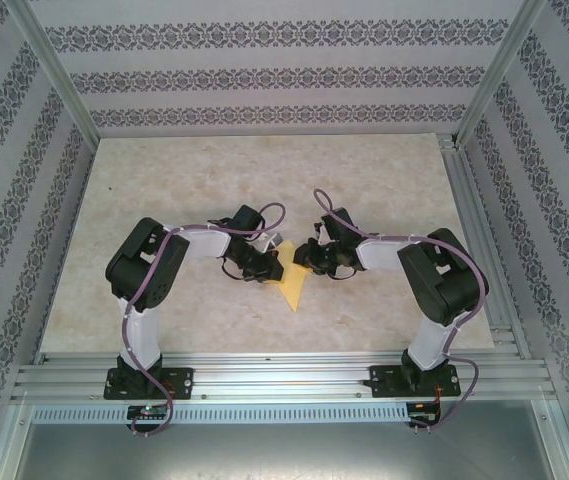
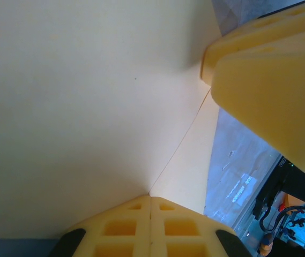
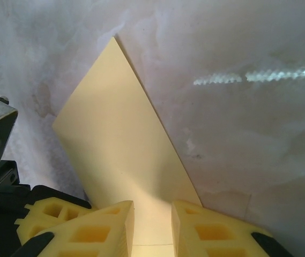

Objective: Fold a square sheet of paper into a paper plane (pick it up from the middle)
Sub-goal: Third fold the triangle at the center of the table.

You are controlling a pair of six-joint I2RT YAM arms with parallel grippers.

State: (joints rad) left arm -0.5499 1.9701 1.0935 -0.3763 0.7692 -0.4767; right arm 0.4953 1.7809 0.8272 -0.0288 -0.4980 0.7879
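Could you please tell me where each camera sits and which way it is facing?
Top external: fixed above and behind the bases, looking down on the table; both arms show, left tool and right tool meeting at the yellow paper.
Left wrist: on the left arm, close to the paper; its shut fingers at the bottom.
Right wrist: on the right arm, facing the paper's tip; its fingers apart.
Shared: all three show the paper.

Light is bright and even, glare streaks the table (image 3: 259, 77), and the close yellow paper (image 2: 88, 107) looks soft and washed-out.
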